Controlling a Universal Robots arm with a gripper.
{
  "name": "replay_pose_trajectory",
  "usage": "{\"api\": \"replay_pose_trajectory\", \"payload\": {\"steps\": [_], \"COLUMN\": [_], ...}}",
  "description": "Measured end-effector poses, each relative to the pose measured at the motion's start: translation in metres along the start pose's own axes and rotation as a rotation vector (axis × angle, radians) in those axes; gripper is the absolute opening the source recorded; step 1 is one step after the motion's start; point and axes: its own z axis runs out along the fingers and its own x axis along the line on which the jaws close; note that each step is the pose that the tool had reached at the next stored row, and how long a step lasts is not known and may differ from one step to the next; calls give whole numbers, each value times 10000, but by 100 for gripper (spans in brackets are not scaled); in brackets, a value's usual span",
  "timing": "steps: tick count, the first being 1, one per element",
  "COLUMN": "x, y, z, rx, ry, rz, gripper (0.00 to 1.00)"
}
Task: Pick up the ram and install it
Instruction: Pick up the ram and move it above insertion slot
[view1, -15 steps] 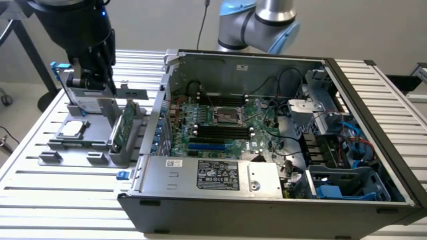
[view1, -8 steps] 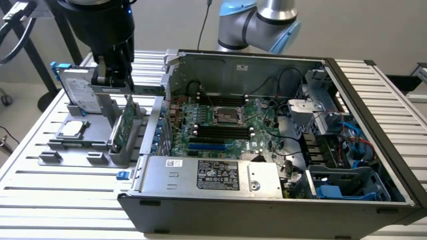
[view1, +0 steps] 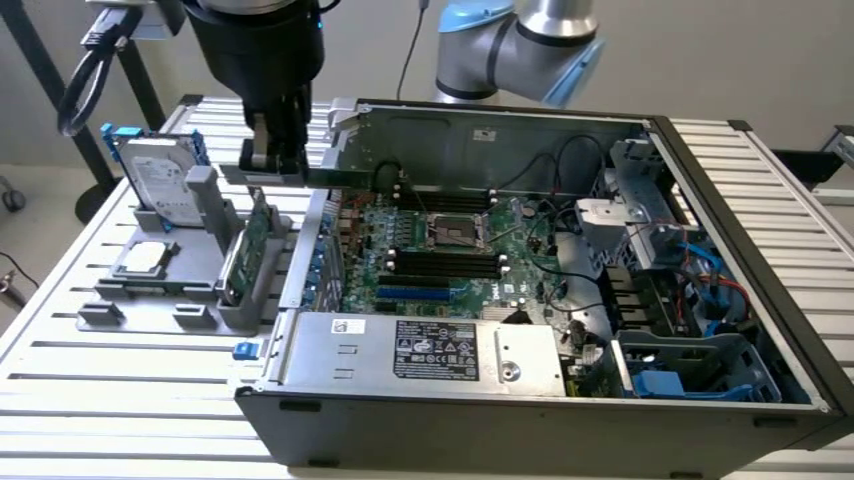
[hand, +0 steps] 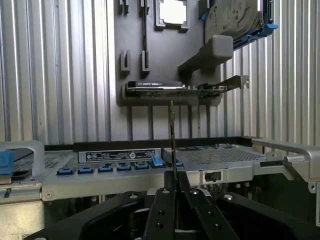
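Where exterior view takes in open black metal computer case (view1: 534, 430), black two-finger gripper (view1: 274, 168) hangs over case wall on exterior view's left; jaws clamped on thin green ram stick (view1: 354, 178), held level, clear of slots; grey plastic holder tray (view1: 147, 312) just beside case; wrist view: gripper (hand: 173, 182) pinches ram stick (hand: 172, 132) edge-on above case rim.

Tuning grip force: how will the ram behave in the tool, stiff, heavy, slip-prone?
Probably stiff: the ram juts straight out of the tool, edge-on, with no visible sag. Likely light, since it looks so thin. With much of it beyond the grip, a sideways knock could pivot it; treat it as fragile.
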Motion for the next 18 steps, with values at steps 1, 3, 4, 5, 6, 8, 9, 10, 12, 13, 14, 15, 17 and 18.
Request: {"api": "replay_pose_trajectory", "payload": {"steps": [1, 3, 4, 5, 6, 8, 9, 10, 12, 13, 14, 15, 17, 18], "x": [-2, -4, -5, -6, -7, -8, -8, -9, -9, -9, -9, -9, -10, -11], "y": [-42, -137, -182, -226, -271, -362, -410, -456, -546, -590, -636, -683, -776, -820], "z": [-2, -5, -6, -5, -4, 0, 4, 7, 16, 19, 23, 27, 34, 36], "rx": [-1, 0, 0, 0, 0, -1, 0, -1, -1, -1, -2, -2, -3, -4], "ry": [-2, -5, -5, -5, -5, -5, -5, -5, -5, -5, -5, -5, -4, -4], "rz": [1, -1, -1, 0, 0, -3, -2, -2, -5, -6, -7, -9, -12, -12], "gripper": [13, 13, 13, 13, 13, 13, 13, 13, 13, 13, 13, 13, 13, 13]}}
